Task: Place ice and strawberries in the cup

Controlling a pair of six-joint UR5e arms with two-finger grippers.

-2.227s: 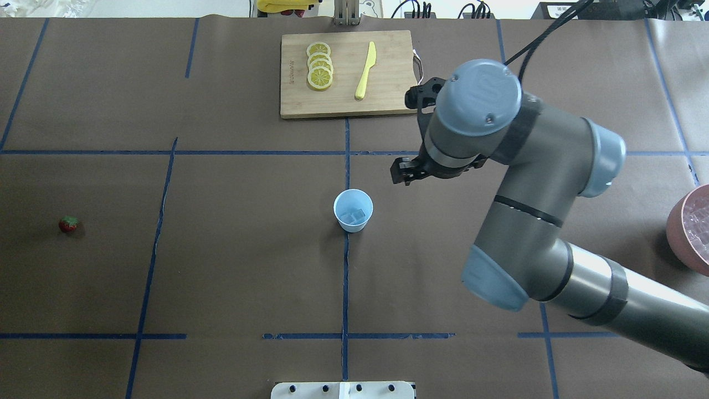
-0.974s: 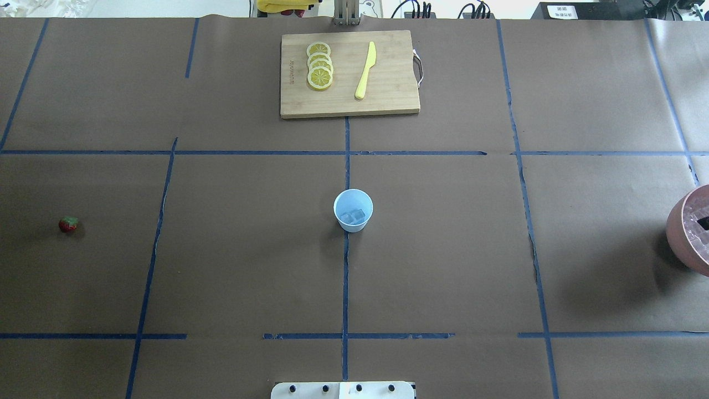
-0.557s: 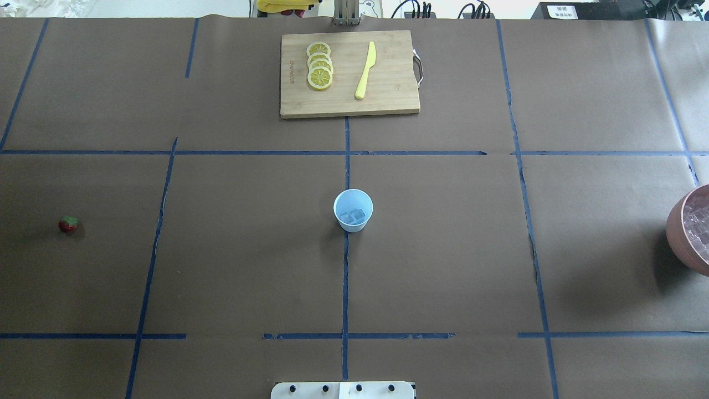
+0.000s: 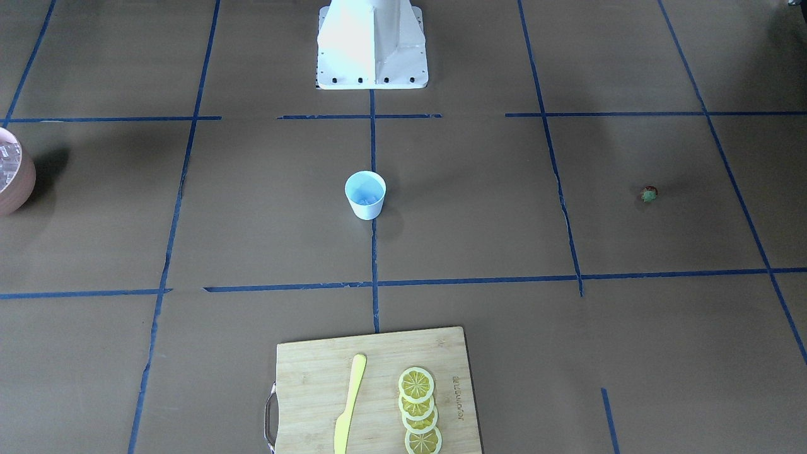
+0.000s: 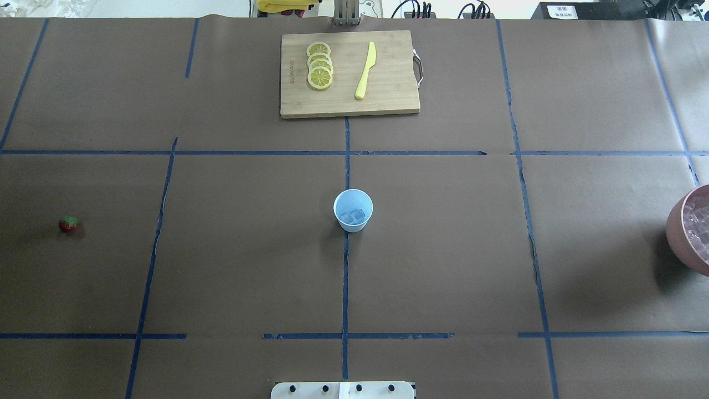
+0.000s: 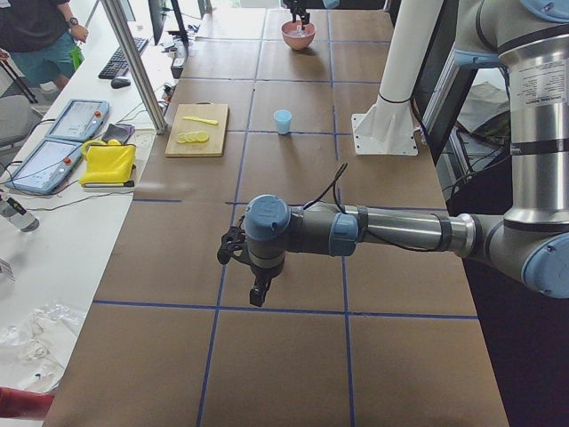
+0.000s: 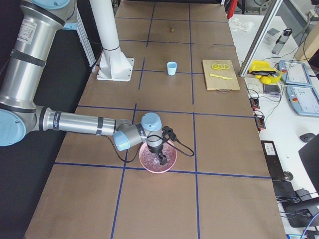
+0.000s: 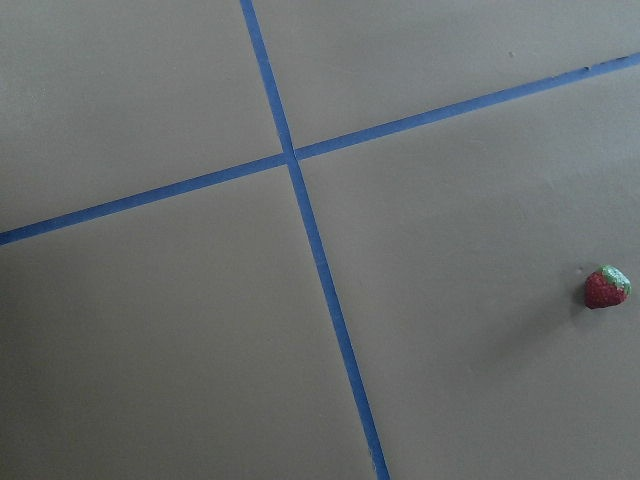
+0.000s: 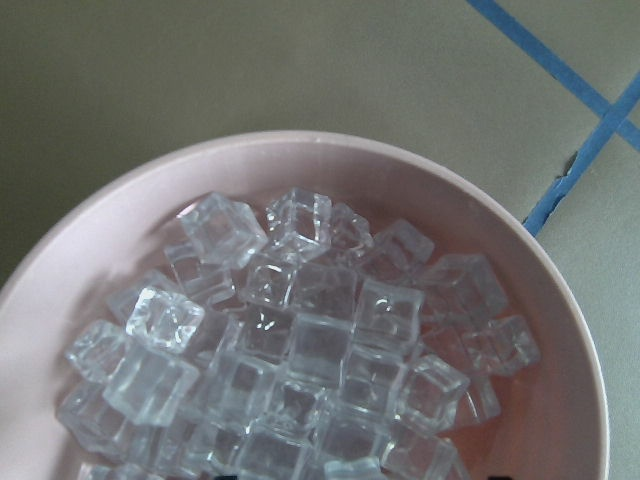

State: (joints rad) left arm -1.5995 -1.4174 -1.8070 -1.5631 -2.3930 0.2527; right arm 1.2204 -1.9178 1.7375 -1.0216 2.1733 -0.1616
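Observation:
The white cup (image 5: 353, 210) with a pale blue inside stands upright at the table's middle and holds ice cubes (image 5: 353, 215). It also shows in the front view (image 4: 365, 194). The strawberry (image 5: 68, 224) lies alone at the far left, and at the right edge of the left wrist view (image 8: 607, 287). More ice (image 9: 300, 350) fills the pink bowl (image 5: 689, 238). My right gripper (image 7: 162, 160) hangs over that bowl. My left gripper (image 6: 257, 296) hovers above the table. Both show only in side views, so I cannot tell whether they are open or shut.
A wooden cutting board (image 5: 388, 83) at the back middle carries lemon slices (image 5: 319, 66) and a yellow knife (image 5: 365, 71). The robot's white base (image 4: 372, 44) stands in front of the cup. An operator (image 6: 40, 36) stands beyond the table's far side.
My right arm has left the spot beside the cup and gone out of the overhead view to the bowl at the right edge. The cup and the strawberry have not moved.

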